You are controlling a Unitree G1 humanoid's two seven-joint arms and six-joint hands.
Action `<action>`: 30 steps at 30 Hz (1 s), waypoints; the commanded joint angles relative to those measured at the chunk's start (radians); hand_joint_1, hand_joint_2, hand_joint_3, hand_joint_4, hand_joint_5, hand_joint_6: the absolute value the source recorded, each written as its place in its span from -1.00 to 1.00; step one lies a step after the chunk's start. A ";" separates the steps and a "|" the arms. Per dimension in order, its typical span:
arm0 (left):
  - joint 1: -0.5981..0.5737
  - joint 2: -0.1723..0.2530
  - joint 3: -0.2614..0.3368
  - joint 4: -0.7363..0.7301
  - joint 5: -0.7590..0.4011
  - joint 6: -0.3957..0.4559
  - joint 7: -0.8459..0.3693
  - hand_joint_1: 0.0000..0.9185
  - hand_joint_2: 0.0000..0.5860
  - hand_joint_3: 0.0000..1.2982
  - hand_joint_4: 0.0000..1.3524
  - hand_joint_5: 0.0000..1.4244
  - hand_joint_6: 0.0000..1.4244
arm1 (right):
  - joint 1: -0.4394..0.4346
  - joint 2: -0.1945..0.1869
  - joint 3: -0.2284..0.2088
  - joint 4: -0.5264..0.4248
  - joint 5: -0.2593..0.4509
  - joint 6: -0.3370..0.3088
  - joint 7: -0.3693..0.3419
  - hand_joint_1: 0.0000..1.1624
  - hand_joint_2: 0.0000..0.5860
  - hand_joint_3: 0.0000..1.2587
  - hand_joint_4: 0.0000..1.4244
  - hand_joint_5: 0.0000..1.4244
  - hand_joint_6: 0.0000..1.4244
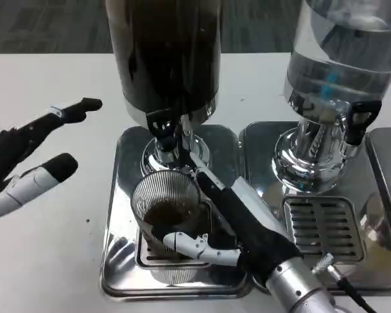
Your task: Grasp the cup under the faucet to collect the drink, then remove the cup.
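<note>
White table (45, 261): right robot hand (212, 222) open around cup (166, 205) under faucet (164, 130).

White table (45, 261), three steel drip trays (120, 261) side by side

A clear ribbed glass cup (166, 210) stands upright under the black-handled chrome faucet (164, 130), holding a little dark drink.

A second dispenser (342, 72), holding clear liquid, is standing to the right on its own steel drip tray (326, 228), all resting on the white table (45, 261).
</note>
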 commanded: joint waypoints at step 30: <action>0.009 -0.002 -0.038 0.136 0.007 -0.001 -0.002 -1.00 -0.71 -0.66 -0.80 -0.82 -0.92 | -0.043 0.022 0.031 0.059 -0.044 -0.009 -0.027 0.28 -0.41 -1.00 -1.00 -1.00 -0.92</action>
